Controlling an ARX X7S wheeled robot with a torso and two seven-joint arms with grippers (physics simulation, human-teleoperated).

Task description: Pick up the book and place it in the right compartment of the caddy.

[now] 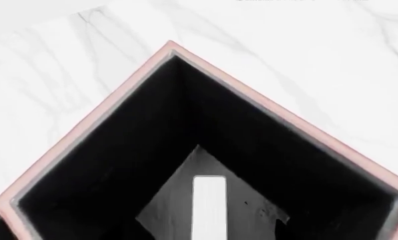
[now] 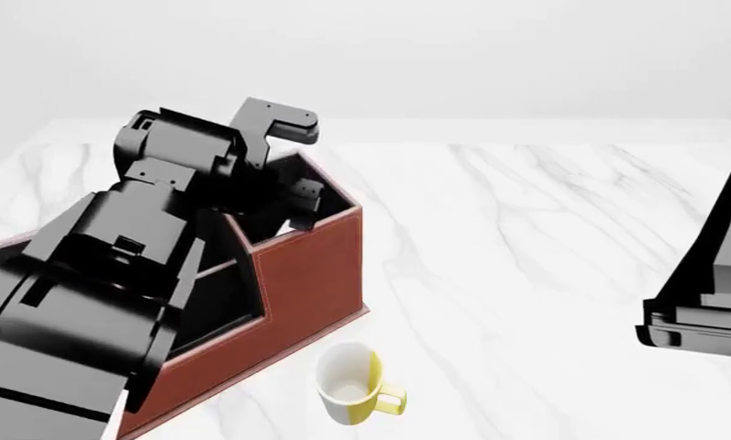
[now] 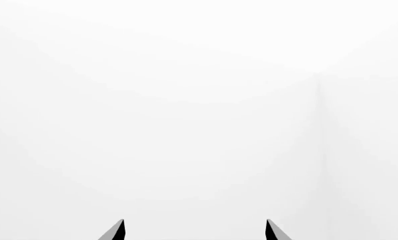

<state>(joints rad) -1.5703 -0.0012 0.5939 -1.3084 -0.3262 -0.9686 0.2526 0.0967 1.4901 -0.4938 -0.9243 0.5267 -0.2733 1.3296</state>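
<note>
Head view: left arm reaches over the caddy [image 2: 304,275], which sits on the white marbled tabletop [image 2: 525,238]. The arm's black links cover most of the caddy's interior; the left claw [image 2: 294,203] hangs at the tall end section, partly hidden by the wrist. Whether it is released or clenched cannot be told from here.

Left wrist view: camera looks straight down into the right compartment [image 1: 119,150], black-lined walls, pale rim trim. The book [image 1: 208,207] is inside it, white page edge facing up, the grey compartment floor showing on either side. Two dark fingertips appear spread apart at the bottom edge of this view, so the left claw is released, and contact with the book cannot be confirmed.

Right claw [image 2: 714,275] sits at the far right edge of the head view, above the tabletop, well apart from the caddy. Right wrist view: two dark fingertips [image 3: 117,231] spread apart, nothing between them, blank white background. Right claw is released.

A white mug [image 2: 350,383] with yellow on its outside and handle lies on its side just beside the caddy's front wall.
</note>
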